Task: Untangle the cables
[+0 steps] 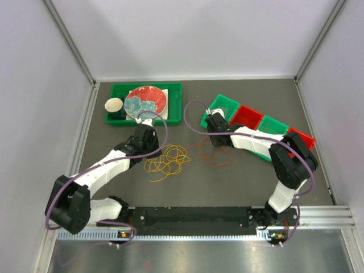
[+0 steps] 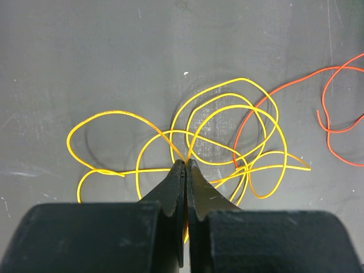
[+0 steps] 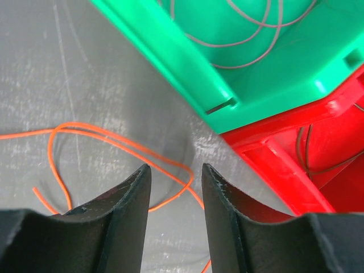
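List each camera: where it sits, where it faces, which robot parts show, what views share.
Top external: above and behind the arms, looking down on the table; both arms show.
Left wrist: on the left arm, facing down past the left tool, shut on the yellow cable.
Right wrist: on the right arm, facing down past the open right tool at the orange cable and green bin.
Shared: the orange cable shows in all three.
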Controlling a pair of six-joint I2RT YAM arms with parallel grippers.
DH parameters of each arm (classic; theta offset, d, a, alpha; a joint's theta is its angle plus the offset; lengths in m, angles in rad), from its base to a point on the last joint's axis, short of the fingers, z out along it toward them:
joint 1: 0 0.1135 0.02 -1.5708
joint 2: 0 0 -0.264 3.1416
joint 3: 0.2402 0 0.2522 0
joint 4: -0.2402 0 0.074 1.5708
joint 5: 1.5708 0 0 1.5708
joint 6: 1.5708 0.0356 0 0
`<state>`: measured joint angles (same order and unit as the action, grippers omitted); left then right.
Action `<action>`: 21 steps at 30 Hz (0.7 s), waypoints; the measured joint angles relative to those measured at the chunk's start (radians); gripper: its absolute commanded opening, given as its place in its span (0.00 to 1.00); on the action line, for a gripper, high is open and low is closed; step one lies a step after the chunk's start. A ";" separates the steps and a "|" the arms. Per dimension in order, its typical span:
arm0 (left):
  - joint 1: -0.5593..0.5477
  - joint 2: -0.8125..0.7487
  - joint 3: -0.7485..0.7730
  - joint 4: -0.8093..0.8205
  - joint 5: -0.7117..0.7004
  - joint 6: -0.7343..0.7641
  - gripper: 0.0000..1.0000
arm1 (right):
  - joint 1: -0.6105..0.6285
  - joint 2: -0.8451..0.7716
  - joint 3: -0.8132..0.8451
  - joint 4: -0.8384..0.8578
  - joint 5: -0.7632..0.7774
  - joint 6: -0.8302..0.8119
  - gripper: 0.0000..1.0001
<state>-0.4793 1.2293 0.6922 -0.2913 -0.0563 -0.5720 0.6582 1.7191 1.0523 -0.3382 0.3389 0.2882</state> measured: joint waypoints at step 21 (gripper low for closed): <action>0.000 0.000 0.000 0.000 0.007 0.000 0.00 | -0.034 0.018 -0.058 0.090 -0.120 0.045 0.00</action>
<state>-0.4793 1.2289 0.6922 -0.2916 -0.0490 -0.5720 0.6239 1.7367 0.9947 -0.2478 0.2192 0.3328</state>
